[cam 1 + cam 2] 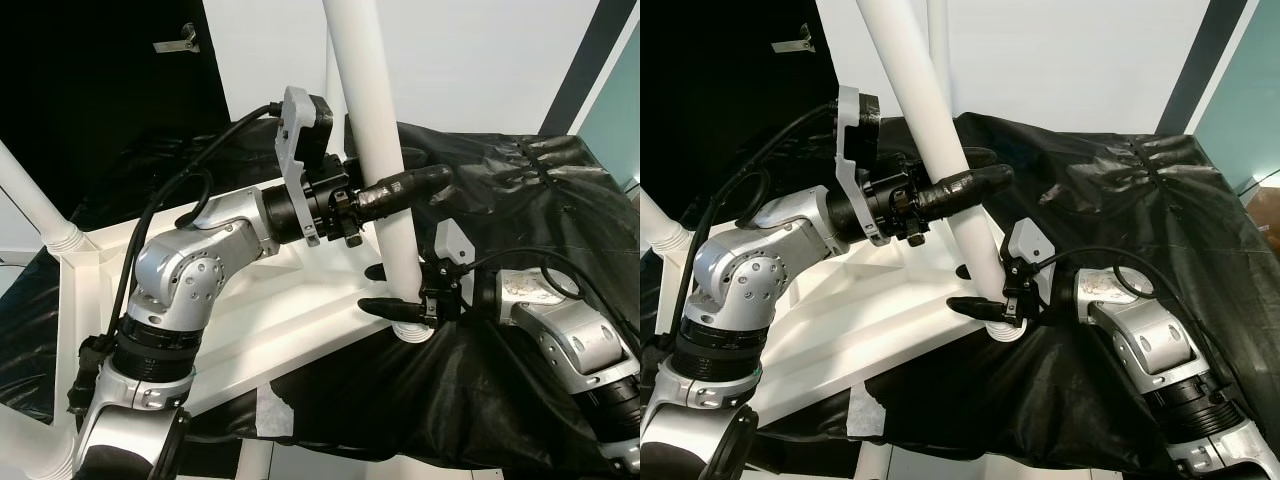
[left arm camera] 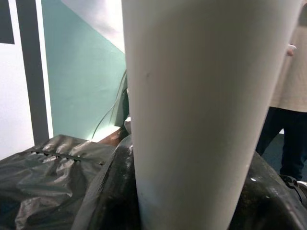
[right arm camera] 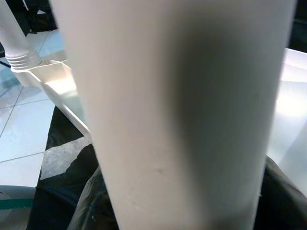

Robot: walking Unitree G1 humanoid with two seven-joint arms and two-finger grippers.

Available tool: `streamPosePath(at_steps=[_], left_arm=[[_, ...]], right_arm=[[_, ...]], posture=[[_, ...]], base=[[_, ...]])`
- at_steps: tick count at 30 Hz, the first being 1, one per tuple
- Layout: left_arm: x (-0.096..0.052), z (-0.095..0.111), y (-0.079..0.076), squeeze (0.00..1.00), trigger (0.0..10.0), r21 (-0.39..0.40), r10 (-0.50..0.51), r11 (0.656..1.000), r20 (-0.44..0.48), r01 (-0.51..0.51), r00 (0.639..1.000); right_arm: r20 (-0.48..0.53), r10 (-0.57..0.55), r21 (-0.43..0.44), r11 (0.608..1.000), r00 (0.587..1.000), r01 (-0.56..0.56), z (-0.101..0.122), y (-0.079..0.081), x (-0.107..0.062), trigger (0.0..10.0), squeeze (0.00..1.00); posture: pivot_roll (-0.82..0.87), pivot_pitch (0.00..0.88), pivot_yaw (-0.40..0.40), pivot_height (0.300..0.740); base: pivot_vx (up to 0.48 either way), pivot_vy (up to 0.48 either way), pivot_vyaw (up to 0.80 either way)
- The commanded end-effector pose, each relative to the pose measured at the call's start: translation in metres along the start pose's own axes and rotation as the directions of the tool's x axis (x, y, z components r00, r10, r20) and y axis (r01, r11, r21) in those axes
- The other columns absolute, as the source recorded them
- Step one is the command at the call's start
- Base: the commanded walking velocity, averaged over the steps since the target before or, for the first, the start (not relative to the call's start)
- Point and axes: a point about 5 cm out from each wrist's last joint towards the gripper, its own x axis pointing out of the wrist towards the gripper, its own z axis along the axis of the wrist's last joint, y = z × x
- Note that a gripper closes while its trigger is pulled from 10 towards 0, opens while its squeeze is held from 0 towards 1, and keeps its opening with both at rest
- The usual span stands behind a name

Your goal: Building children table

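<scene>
From the head views, a white plastic children's table top [image 1: 250, 320] lies upside down on a surface draped in crinkled black plastic sheeting [image 1: 520, 180], with a long white tubular table leg [image 1: 375, 140] held in the air by the grippers, its ribbed lower end free. The left gripper [image 1: 420, 185] reaches across at mid-height, one black finger in front of the leg and the other behind, so the tube sits between its jaws, clasped. Lower down, the right gripper [image 1: 385, 290] brackets the leg just above its ribbed end, one finger on either side, closed around the tube. Another white leg [image 1: 40, 210] stands in the far left corner. In the left wrist view the leg [image 2: 201, 110] stands very close between the dark fingers, with a person in dark trousers [image 2: 288, 139] standing behind. In the right wrist view the leg [image 3: 177, 110] again sits tight between the jaws, the table top's edge [image 3: 57, 81] beyond.
</scene>
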Motion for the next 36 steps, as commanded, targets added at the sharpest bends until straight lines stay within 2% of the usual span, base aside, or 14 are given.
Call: streamPosePath(at_steps=[1,3,4,5,6,7,13,14,16,17,20,25,32,36], left_arm=[[0.001,0.009,0.002,0.00,9.3,0.052,0.008,0.999,0.002,-0.008,1.000],[0.005,0.010,0.004,0.00,9.3,0.075,0.050,0.996,-0.006,-0.050,0.999],[0.007,0.010,0.005,0.00,10.0,0.093,0.081,0.993,-0.016,-0.079,0.997],[0.010,0.010,0.005,0.00,10.0,0.104,0.096,0.990,-0.023,-0.093,0.995],[0.010,0.010,0.005,0.00,10.0,0.104,0.096,0.990,-0.023,-0.093,0.995],[0.013,0.011,0.005,0.00,10.0,0.130,0.132,0.983,-0.030,-0.127,0.991],[0.021,0.011,0.008,0.00,10.0,0.167,0.232,0.960,-0.031,-0.224,0.972],[0.024,0.011,0.010,0.00,10.0,0.178,0.271,0.949,-0.029,-0.261,0.962],[0.027,0.011,0.011,0.00,10.0,0.189,0.306,0.936,-0.025,-0.296,0.952],[0.031,0.011,0.014,0.00,10.0,0.176,0.344,0.925,-0.017,-0.336,0.939],[0.034,0.011,0.017,0.00,10.0,0.156,0.385,0.912,-0.009,-0.379,0.923],[0.049,0.006,0.020,0.00,10.0,0.137,0.493,0.864,-0.033,-0.485,0.869],[0.063,0.008,0.018,0.00,10.0,0.117,0.527,0.845,-0.025,-0.521,0.849],[0.067,0.008,0.017,0.00,10.0,0.121,0.535,0.840,-0.026,-0.529,0.844]], right_arm=[[0.010,-0.011,-0.014,1.000,1.000,0.011,0.005,-0.003,-0.002,10.0,0.00],[0.018,-0.033,-0.016,0.999,0.999,0.033,0.007,-0.004,-0.001,10.0,0.00],[0.021,-0.050,-0.008,0.999,0.999,0.050,0.007,-0.005,-0.001,10.0,0.00],[0.021,-0.064,-0.006,0.998,0.998,0.064,0.007,-0.006,0.000,10.0,0.50],[0.021,-0.064,-0.006,0.998,0.998,0.064,0.007,-0.006,0.000,10.0,0.50],[0.028,-0.107,0.001,0.994,0.994,0.107,0.007,-0.009,0.001,10.0,1.00],[0.043,-0.252,0.011,0.968,0.967,0.252,0.009,-0.019,0.003,10.0,1.00],[0.048,-0.303,0.007,0.953,0.952,0.303,0.009,-0.022,0.004,10.0,0.26],[0.053,-0.346,0.002,0.938,0.937,0.347,0.010,-0.024,0.006,10.0,0.26],[0.057,-0.390,0.009,0.921,0.919,0.390,0.009,-0.025,0.009,10.0,0.00],[0.060,-0.438,0.019,0.899,0.897,0.438,0.008,-0.026,0.013,10.0,0.00],[0.033,-0.610,-0.003,0.792,0.792,0.610,-0.001,-0.024,0.028,10.0,0.00],[0.035,-0.742,-0.034,0.668,0.669,0.743,-0.005,-0.033,0.028,10.0,0.00],[0.033,-0.766,-0.029,0.641,0.642,0.767,-0.005,-0.034,0.028,10.0,0.00]], posture=[[-0.04,0.000,-0.002,0.740],[-0.04,0.000,-0.003,0.740],[-0.05,0.000,-0.005,0.740],[-0.05,0.000,-0.005,0.740],[-0.05,0.000,-0.005,0.740],[-0.05,0.000,-0.005,0.740],[-0.05,0.000,-0.006,0.740],[-0.05,0.000,-0.006,0.740],[-0.05,0.000,-0.006,0.740],[-0.05,0.000,-0.004,0.740],[-0.05,0.000,-0.004,0.740],[-0.05,0.000,-0.001,0.740],[-0.04,0.000,-0.005,0.740],[-0.04,0.000,-0.004,0.740]], base=[[0.000,0.000,0.00],[0.000,0.000,0.00],[0.000,0.000,0.00],[0.000,0.000,0.00],[0.000,0.000,0.00],[0.000,0.000,0.00],[0.000,0.000,0.00],[0.000,0.000,0.00],[0.000,0.000,0.00],[0.000,0.000,0.00],[0.000,0.000,0.00],[0.000,0.000,0.00],[0.000,0.000,0.00],[0.000,0.000,0.00]])
